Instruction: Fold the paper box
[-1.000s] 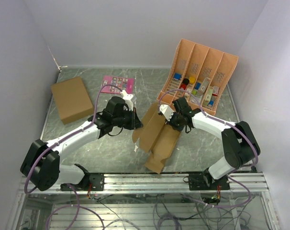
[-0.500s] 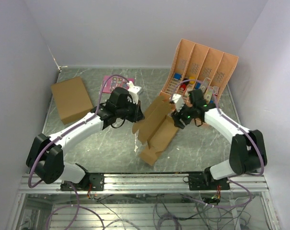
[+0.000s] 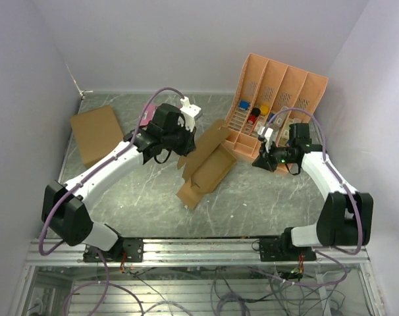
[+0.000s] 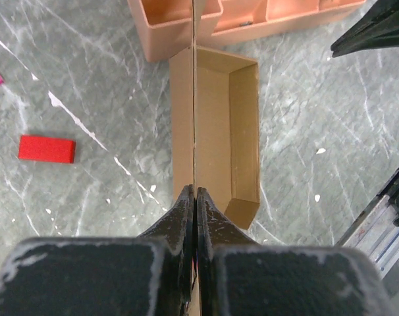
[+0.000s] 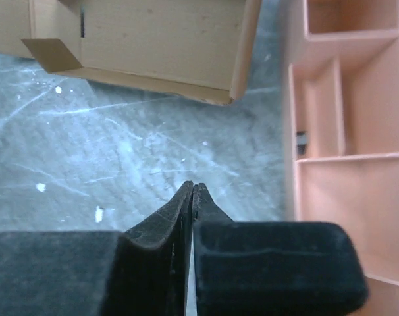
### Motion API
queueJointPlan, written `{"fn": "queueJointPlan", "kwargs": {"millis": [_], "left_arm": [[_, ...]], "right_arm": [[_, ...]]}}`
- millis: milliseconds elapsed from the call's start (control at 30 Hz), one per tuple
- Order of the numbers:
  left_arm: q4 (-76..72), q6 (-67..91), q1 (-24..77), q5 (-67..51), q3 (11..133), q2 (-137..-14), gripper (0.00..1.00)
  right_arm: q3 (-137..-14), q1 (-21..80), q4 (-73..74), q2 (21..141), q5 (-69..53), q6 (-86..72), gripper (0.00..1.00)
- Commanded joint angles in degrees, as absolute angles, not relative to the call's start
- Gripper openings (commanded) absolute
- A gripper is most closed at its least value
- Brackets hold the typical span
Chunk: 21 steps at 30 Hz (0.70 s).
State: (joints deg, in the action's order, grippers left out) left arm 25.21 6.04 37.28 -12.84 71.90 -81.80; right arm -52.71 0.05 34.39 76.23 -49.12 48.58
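Withdrawn from the box (image 3: 209,168) toward the organizer (image 3: 278,92), the right claw (image 5: 192,187) is closed empty, while the box, lying on the desk (image 3: 147,204), is pinched by one wall in the left claw (image 4: 195,192), so that wall could be creased by unsupported pulling.

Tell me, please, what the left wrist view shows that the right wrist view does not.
Only the left wrist view: the left gripper shut on an edge-on panel of the paper box, the box's open inside, and a red block lying on the table. Both: the right gripper, shut on nothing, over bare table and apart from the box; also the paper box, the orange organizer and the grey marbled table.
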Motion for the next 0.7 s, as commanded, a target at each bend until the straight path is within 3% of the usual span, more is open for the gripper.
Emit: {"fn": "queueJointPlan", "kwargs": {"millis": [0,167,433,667], "left_arm": [[32.6,7.5,37.2,-11.8,73.8,-85.1,0.07],[30.9,9.2,37.2,-12.8,72.0,-84.9,0.07],[29.6,11.2,37.2,-15.6,72.3,-86.0,0.07],[27.0,13.7,37.2,-19.9,71.1,-86.5,0.07]], "right_arm": [[-52.1,0.8,31.3,82.0,-47.4,34.0,0.00],[-46.4,7.1,18.5,81.9,-32.9,13.8,0.00],[-46.2,15.5,17.3,87.5,-15.4,-3.3,0.00],[-48.3,17.2,17.9,90.5,-15.0,-7.8,0.00]]}}
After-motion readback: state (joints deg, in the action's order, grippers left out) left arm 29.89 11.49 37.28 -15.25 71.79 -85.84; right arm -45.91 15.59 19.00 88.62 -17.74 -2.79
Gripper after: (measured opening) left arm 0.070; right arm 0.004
